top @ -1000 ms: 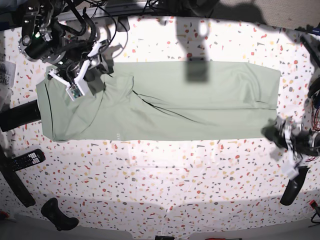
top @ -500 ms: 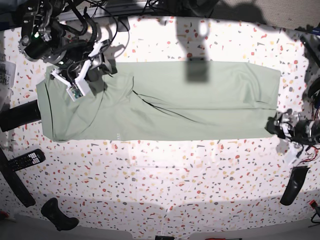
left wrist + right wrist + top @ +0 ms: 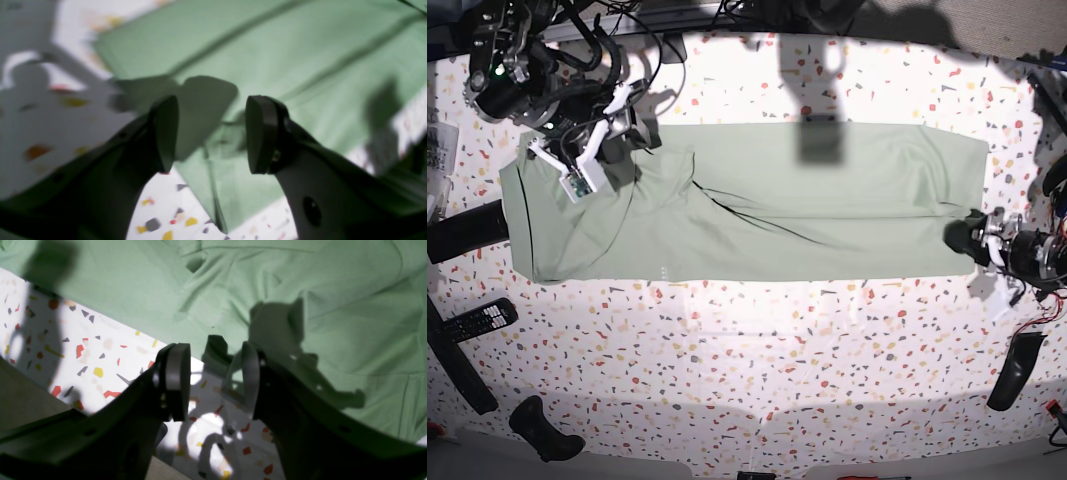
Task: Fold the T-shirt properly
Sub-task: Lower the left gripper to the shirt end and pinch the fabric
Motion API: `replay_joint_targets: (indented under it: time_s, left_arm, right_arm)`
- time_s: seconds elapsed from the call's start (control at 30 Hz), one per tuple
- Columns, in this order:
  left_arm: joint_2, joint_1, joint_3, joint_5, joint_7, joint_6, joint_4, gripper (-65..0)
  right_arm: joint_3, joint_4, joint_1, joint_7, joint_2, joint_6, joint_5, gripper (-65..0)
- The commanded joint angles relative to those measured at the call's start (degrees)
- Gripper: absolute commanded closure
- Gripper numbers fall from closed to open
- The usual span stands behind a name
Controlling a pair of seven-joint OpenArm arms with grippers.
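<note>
The T-shirt (image 3: 757,200) lies flat across the middle of the speckled tabletop (image 3: 757,370) as a long band, its sides seemingly already turned in; the lengthwise folds are what is left. At the frame's right, the left gripper (image 3: 979,243) sits at the shirt's lower right corner, fingers (image 3: 258,133) apart and empty above the cloth. At upper left, the right gripper (image 3: 587,160) hovers over the collar end, fingers (image 3: 176,380) parted and empty, just off the shirt's edge.
</note>
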Motion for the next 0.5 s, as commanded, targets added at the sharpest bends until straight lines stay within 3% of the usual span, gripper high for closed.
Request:
replay_joint_targets:
  time_s: [0.0, 0.07, 0.17, 0.2, 0.27, 0.33, 0.47]
  left_arm:
    - [-1.1, -1.7, -0.7, -1.6, -0.7, -0.5, 0.5, -29.6]
    - [-1.1, -1.7, -0.7, -0.7, -2.2, -0.5, 0.5, -29.6]
    - [-1.1, -1.7, -0.7, 6.1, -7.8, -0.3, 0.5, -29.6]
    - [-1.1, -1.7, -0.7, 8.7, -9.5, 0.9, 0.5, -29.6]
    - [-1.1, -1.7, -0.7, 11.6, -11.2, 7.3, 0.5, -29.6]
    - [-1.1, -1.7, -0.7, 12.4, -9.8, 13.0, 0.5, -29.6]
    - [-1.1, -1.7, -0.7, 7.9, -3.1, 13.4, 0.5, -29.6]
  right_arm:
    - [0.2, 1.0, 0.3, 1.0, 0.6, 0.5, 0.9, -24.6]
    - [0.3, 1.0, 0.3, 1.0, 0.6, 0.4, 0.9, -24.6]
    - [0.2, 1.0, 0.3, 0.9, 0.6, 0.5, 0.9, -24.6]
    - [0.2, 1.0, 0.3, 0.9, 0.6, 0.5, 0.9, -24.6]
    - [0.3, 1.0, 0.3, 0.9, 0.6, 0.5, 0.9, -24.6]
    - [0.2, 1.0, 0.3, 0.9, 0.6, 0.4, 0.9, -24.6]
    - [0.3, 1.0, 0.3, 1.1, 0.6, 0.4, 0.9, -24.6]
